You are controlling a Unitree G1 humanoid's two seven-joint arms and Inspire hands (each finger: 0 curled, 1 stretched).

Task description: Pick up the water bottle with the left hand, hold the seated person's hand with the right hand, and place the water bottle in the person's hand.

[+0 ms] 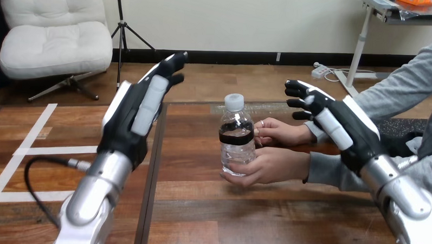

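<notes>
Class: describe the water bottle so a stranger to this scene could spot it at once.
Over the wooden table, look midway between the robot's left hand and right hand. The water bottle is upright there, held in the person's hands. It alone is clear, with a white cap and black band.
</notes>
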